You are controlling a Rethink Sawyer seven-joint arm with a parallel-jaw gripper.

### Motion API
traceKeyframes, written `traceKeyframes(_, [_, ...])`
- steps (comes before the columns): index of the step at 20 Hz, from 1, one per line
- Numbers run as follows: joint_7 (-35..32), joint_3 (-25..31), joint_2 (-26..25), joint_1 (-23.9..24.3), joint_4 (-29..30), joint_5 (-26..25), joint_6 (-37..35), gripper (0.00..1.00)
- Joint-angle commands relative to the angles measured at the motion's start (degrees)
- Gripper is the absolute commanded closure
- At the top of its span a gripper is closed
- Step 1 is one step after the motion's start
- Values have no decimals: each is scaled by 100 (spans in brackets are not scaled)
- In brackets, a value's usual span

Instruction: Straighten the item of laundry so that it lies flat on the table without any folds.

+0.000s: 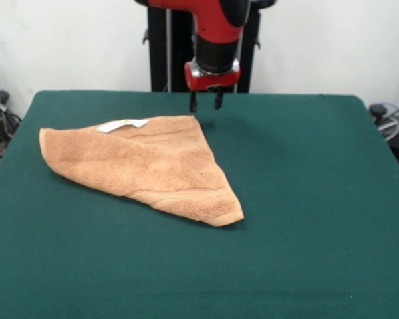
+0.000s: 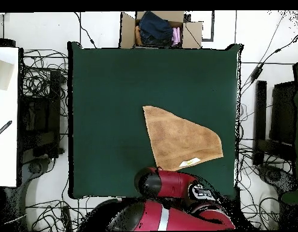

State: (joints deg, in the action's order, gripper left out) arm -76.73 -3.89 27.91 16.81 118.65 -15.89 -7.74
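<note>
The item of laundry [image 1: 153,166] is an orange-tan towel folded into a rough triangle on the green table [image 1: 306,199]. Its white label [image 1: 123,124] lies on the far edge. My gripper [image 1: 205,101] hangs open just above and behind the towel's far corner, with nothing between its fingers [image 1: 193,102]. In the overhead view the towel [image 2: 181,139] lies right of the table's [image 2: 109,109] middle, with the label [image 2: 188,162] towards the robot. There the red arm [image 2: 169,182] covers the gripper.
A cardboard box [image 2: 160,29] with clothes stands beyond the table's far edge in the overhead view. A white surface [image 2: 5,115] and black stands with cables [image 2: 42,121] flank the table's sides.
</note>
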Motion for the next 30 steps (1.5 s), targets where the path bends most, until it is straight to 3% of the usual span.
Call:
traceKeyframes(1, [-807, 368, 10, -20, -555, 168, -335, 0])
traceKeyframes(18, [-473, 518, -79, 432, -662, -123, -294, 0])
traceKeyframes(30, [-690, 356, -298, 302, -603, -210, 185, 0])
